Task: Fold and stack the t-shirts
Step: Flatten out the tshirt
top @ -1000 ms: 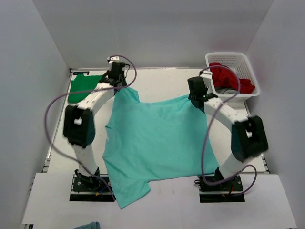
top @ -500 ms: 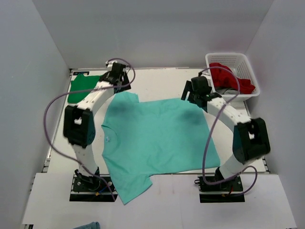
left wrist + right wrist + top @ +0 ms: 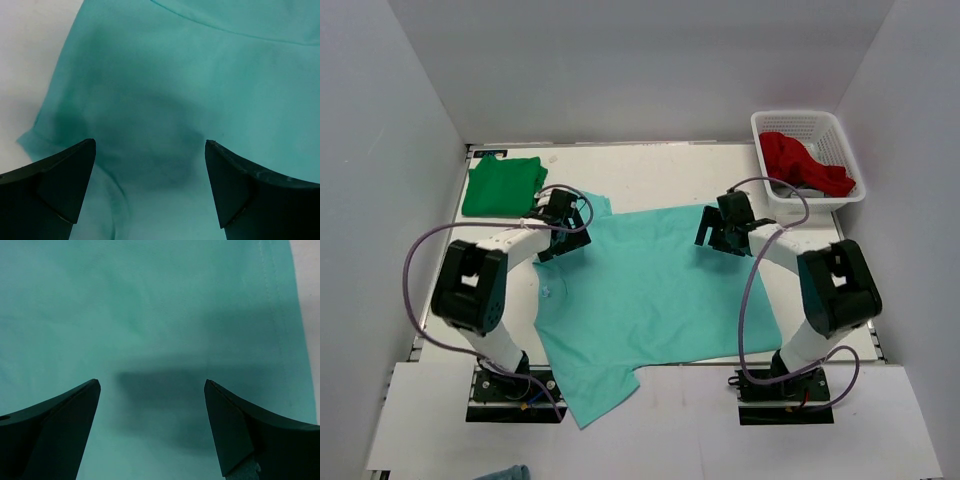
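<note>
A teal t-shirt (image 3: 650,300) lies spread flat on the white table, one sleeve hanging over the near edge. My left gripper (image 3: 563,232) is open just above its far left part, near a sleeve; teal cloth (image 3: 165,90) fills the left wrist view. My right gripper (image 3: 722,232) is open just above the shirt's far right part, near its hem (image 3: 272,295). Neither gripper holds anything. A folded dark green t-shirt (image 3: 502,185) lies at the far left. Red clothing (image 3: 802,162) fills a white basket (image 3: 840,132) at the far right.
Grey walls enclose the table on three sides. Bare white table (image 3: 660,170) shows beyond the teal shirt. A bit of blue cloth (image 3: 505,472) shows at the bottom edge below the table.
Both grippers let go of the teal shirt's far edge, opened and drew back toward me, lower over the cloth. The shirt now lies flat.
</note>
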{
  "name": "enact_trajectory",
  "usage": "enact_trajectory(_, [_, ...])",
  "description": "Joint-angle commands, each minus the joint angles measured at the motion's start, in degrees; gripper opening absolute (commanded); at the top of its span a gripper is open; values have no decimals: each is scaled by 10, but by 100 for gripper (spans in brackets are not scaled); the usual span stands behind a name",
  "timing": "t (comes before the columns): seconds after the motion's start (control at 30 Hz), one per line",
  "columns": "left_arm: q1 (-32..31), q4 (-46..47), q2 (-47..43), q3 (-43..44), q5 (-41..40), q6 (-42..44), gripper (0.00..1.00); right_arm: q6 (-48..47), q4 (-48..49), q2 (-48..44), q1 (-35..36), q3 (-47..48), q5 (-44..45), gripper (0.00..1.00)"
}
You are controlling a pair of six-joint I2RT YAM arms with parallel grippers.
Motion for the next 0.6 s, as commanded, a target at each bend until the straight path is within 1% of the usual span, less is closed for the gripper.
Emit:
enact_trajectory(0.0, [7,29,50,32,-9,-18,100,22,14,49,-4,33,8,90])
enact_trajectory(0.07, [7,21,92,77,-16,-18,100,28,5,74,-8,60,16,90])
enact_trajectory(0.1, [7,10,133,94,-22,-18,100,31,-2,92,-8,77,23,90])
enact_trajectory(0.13, [7,10,153,112,-22,-13,100,32,-14,102,-12,90,36,90])
enact_trajectory(0.17, [7,0,173,149,-31,-13,100,35,-22,122,-12,111,39,90])
enact_trajectory(0.2, [7,-7,214,170,-36,-3,100,35,-29,143,-14,123,47,90])
enact_trajectory(0.23, [12,-13,234,215,-36,-2,100,35,-44,154,-19,158,46,90])
enact_trajectory(0.3, [18,-45,274,271,-54,18,100,34,-57,196,-24,185,51,90])
enact_trajectory(0.33, [18,-59,316,332,-62,19,100,33,-62,218,-29,237,53,90])
enact_trajectory(0.4, [24,-83,354,397,-68,33,100,28,-86,255,-33,281,63,90])
enact_trajectory(0.43, [33,-96,370,453,-58,47,100,27,-101,281,-34,321,63,90])
enact_trajectory(0.47, [40,-96,400,481,-45,54,100,23,-110,292,-39,360,64,90])
enact_trajectory(0.57, [46,-117,437,585,-23,73,100,0,-126,336,-40,425,59,90])
